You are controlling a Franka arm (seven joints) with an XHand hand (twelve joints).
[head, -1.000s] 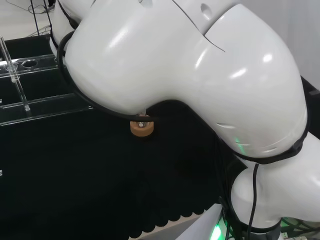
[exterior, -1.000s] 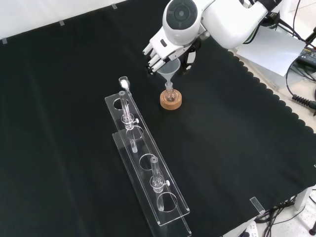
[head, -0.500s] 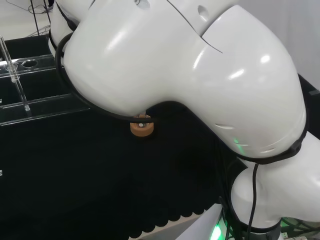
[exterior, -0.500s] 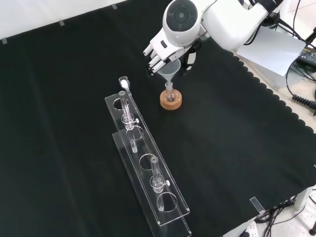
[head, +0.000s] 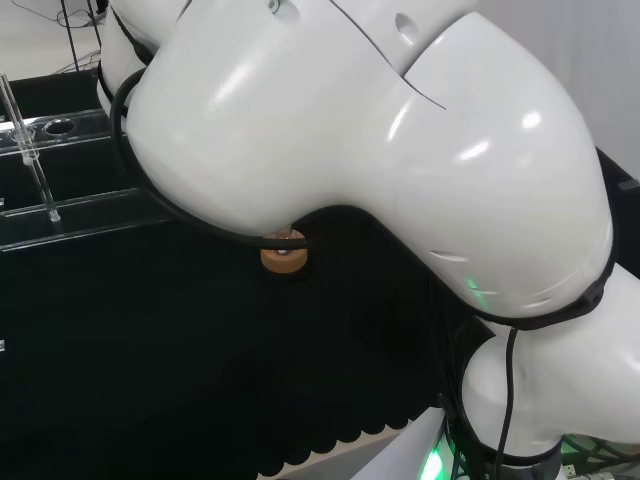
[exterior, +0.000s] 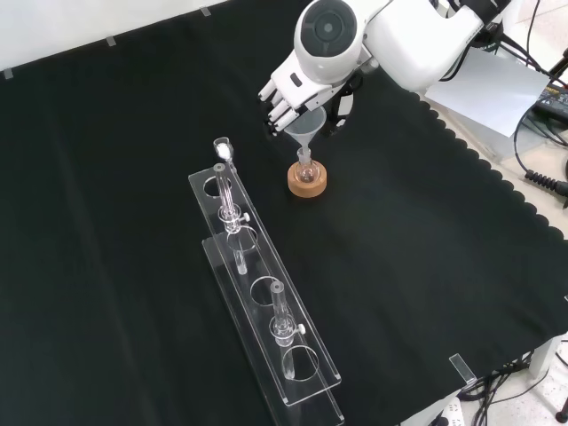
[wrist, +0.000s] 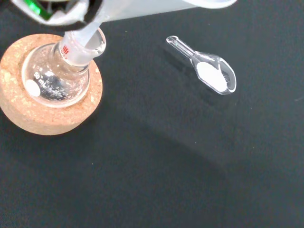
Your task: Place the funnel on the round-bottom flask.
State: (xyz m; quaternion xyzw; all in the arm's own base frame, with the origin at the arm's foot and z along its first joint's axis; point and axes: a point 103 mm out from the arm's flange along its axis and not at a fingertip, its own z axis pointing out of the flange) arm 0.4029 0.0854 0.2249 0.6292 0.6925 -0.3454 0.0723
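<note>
hand (exterior: pixel 291 89) grasping funnel (exterior: pixel 304 130) | stem tip at round-bottom flask (wrist: pixel 59 78) mouth (cork ring (wrist: pixel 47 111) beneath) | hand at flask's 12 o'clock, front view

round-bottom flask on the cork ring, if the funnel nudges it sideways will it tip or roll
The round-bottom flask looks like thin clear glass, so probably fragile. Its rounded base would likely roll on bare cloth, but it sits in the cork ring, which should steady it against a light nudge from the funnel.

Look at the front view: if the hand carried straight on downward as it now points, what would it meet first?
Probably the round-bottom flask on its cork ring: the funnel held by the hand has its stem at the flask's neck, though depth is uncertain.
</note>
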